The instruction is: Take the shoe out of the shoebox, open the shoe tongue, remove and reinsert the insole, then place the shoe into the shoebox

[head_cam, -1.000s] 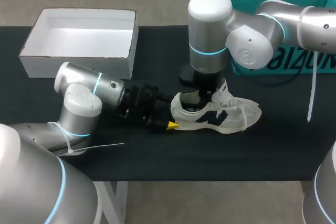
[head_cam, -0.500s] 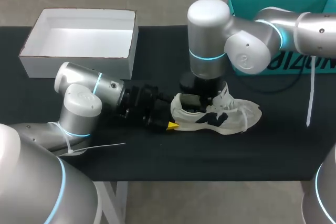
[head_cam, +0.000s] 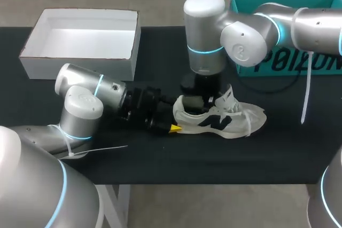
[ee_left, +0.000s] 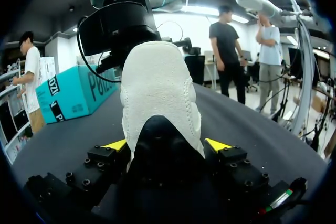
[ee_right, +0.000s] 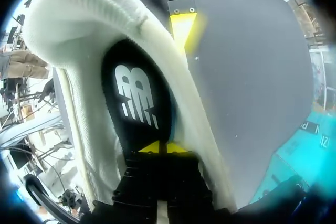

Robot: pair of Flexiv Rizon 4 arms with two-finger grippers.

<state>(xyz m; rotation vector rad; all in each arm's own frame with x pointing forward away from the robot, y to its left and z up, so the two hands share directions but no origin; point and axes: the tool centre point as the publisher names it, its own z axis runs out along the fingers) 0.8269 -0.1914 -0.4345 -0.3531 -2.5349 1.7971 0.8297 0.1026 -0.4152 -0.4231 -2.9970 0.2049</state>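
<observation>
Shoe [head_cam: 235,121] out of white shoebox [head_cam: 80,67], on tabletop [head_cam: 160,164]; left gripper [ee_left: 165,145] clamps its heel; right gripper [ee_right: 157,147] tips pinched together inside, on insole [ee_right: 136,98]

Free room over the table [head_cam: 288,150] beyond the shoe's [head_cam: 225,121] toe; right arm [head_cam: 206,30] above its opening.

The shoe [head_cam: 222,118] lies on the table [head_cam: 160,158], before and right of the shoebox [head_cam: 80,67], heel in left pincer [head_cam: 176,123].
</observation>
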